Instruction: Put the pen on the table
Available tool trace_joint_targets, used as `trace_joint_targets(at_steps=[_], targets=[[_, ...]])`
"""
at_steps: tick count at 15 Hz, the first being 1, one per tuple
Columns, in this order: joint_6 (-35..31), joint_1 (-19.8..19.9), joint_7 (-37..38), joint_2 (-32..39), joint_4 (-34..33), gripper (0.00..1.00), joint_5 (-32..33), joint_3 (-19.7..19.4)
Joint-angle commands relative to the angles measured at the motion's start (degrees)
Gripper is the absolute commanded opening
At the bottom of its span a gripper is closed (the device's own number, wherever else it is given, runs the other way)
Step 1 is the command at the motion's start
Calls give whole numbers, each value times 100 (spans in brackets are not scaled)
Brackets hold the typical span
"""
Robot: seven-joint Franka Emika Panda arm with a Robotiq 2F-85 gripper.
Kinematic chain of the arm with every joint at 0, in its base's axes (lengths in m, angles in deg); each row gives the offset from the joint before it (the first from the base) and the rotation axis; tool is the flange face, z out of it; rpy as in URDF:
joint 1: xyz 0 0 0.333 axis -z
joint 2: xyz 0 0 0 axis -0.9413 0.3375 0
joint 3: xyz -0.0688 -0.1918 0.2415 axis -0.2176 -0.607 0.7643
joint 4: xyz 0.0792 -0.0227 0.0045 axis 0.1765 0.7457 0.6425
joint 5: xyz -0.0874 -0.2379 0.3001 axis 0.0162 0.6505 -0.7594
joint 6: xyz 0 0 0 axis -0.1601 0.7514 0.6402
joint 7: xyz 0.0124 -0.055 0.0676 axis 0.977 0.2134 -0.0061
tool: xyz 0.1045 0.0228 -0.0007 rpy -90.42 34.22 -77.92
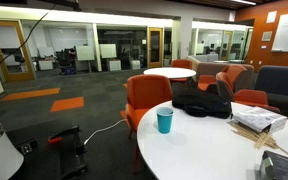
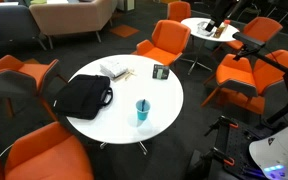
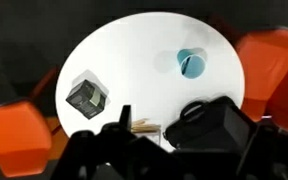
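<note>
Status: pen in the cup, claw high over the bench

My wrist view looks straight down on the big round white bench. The claw shows there only as a dark, blurred mass along the bottom edge, merging with the black bag. I cannot tell whether its fingers stand wide or narrow, but they hold nothing.

As far as I can make out, the pen is the thin blue stick standing in the teal cup, its tip just above the rim. The cup is upright near the bench's edge, well apart from everything else on top. The bag lies flat on the opposite half. A small dark box and a pale packet sit near the far rim, apart from each other. Orange chairs ring the bench, and a smaller round table stands beyond them.
</note>
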Motion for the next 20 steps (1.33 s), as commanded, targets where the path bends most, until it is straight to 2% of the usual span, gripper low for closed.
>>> trace_joint_targets(at_steps=[1,3,4,8,10,14,16,18,20], targets=[[16,93,-40,13,-19,100,-46,72],[16,93,-40,13,-20,100,-46,72],[-83,162,267,24,39,100,41,193],[-591,389,1841,112,391,100,256,766],[-1053,442,2726,295,657,100,321,1104],[-2171,421,4525,1131,1104,100,214,1663],[-2696,421,5508,1696,1178,100,381,1903],[-3104,351,6448,2297,1101,100,635,1950],[-3268,208,7244,2850,928,100,1090,1837]])
